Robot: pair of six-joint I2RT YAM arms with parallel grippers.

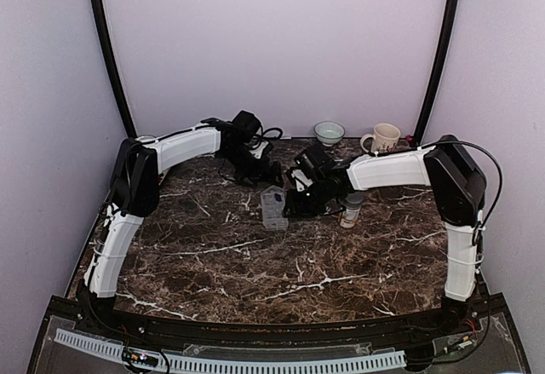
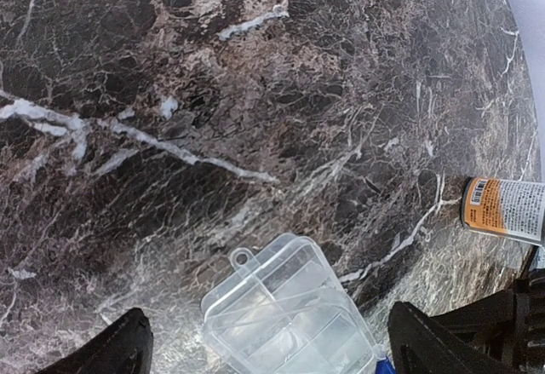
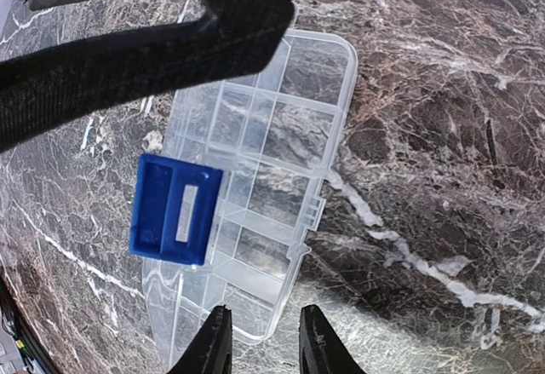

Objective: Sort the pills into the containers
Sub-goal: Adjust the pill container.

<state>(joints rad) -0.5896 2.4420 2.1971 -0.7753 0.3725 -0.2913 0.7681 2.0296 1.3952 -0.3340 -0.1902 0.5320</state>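
Note:
The clear organizer box (image 1: 272, 208) lies mid-table, with a blue latch (image 3: 174, 210) on one long side. Its compartments show through the plastic in the right wrist view (image 3: 264, 135). No pills are visible in any view. My left gripper (image 1: 271, 175) hangs just behind the box, jaws wide open and empty, with the box's tabbed end (image 2: 285, 310) between the fingertips (image 2: 115, 348). My right gripper (image 1: 295, 202) is at the box's right side. Its jaws (image 3: 262, 344) stand a narrow gap apart over the box's near corner, holding nothing.
A white-and-orange-labelled bottle (image 1: 350, 210) stands right of the box, under the right forearm; it also shows in the left wrist view (image 2: 507, 208). A cream mug (image 1: 383, 138) and a small bowl (image 1: 329, 131) sit at the back edge. The left arm's finger (image 3: 153, 33) crosses the right wrist view.

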